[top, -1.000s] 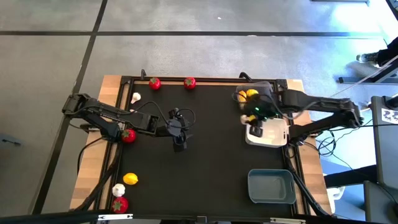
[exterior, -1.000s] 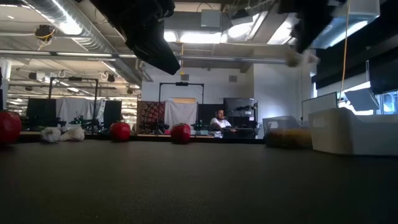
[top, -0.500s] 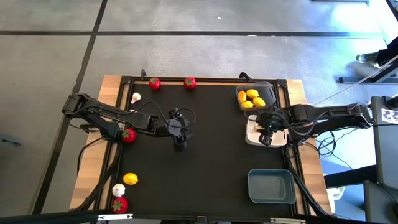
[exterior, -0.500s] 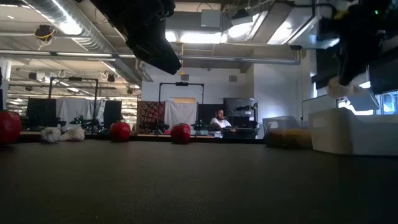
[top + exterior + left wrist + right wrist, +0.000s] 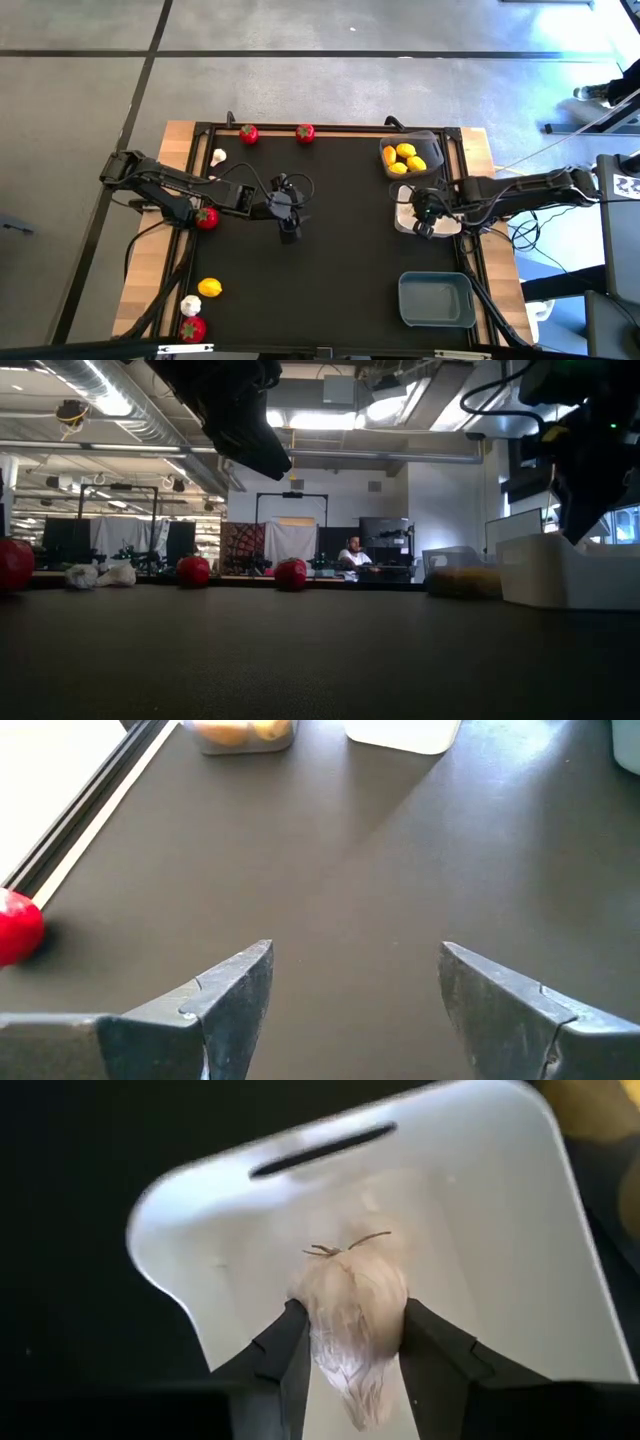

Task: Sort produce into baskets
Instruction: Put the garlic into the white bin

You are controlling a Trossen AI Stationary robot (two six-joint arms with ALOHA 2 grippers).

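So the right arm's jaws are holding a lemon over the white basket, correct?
Not a lemon. The right wrist view shows the right gripper with its jaws shut on a white garlic bulb, held over the white basket. The lemons lie in another basket.

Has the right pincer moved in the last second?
Yes. The right pincer, shut on a garlic bulb, has moved from beside the lemon basket to above the white basket.
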